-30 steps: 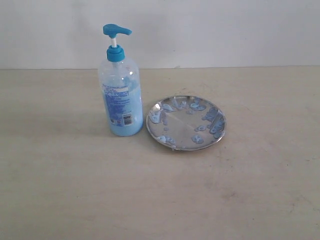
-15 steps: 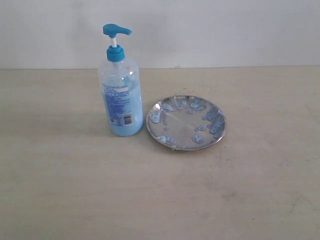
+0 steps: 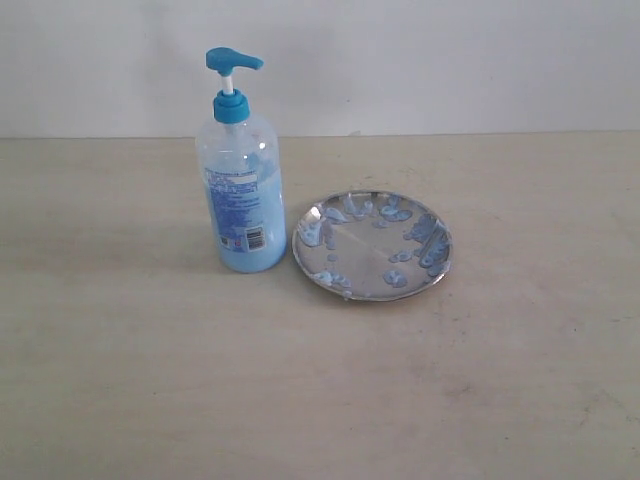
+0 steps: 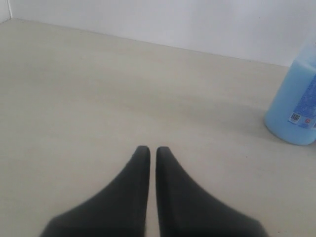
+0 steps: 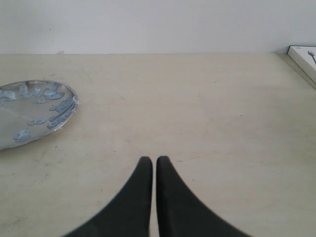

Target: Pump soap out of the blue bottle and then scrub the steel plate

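Observation:
The blue bottle point(image 3: 241, 190) stands upright on the table, its bright blue pump top point(image 3: 233, 63) raised, light blue soap point(image 3: 251, 255) filling its lower part. Just right of it lies the steel plate point(image 3: 372, 246), shiny and dotted with pale blue soap blobs point(image 3: 428, 240). Neither gripper shows in the exterior view. My left gripper point(image 4: 153, 149) is shut and empty over bare table, with the blue bottle's base point(image 4: 294, 108) well off to one side. My right gripper point(image 5: 154, 159) is shut and empty too, the steel plate point(image 5: 34, 112) some way off from it.
A pale wooden table point(image 3: 150, 380) carries everything, with a white wall behind. A white flat box point(image 5: 303, 58) sits at the table's far edge in the right wrist view.

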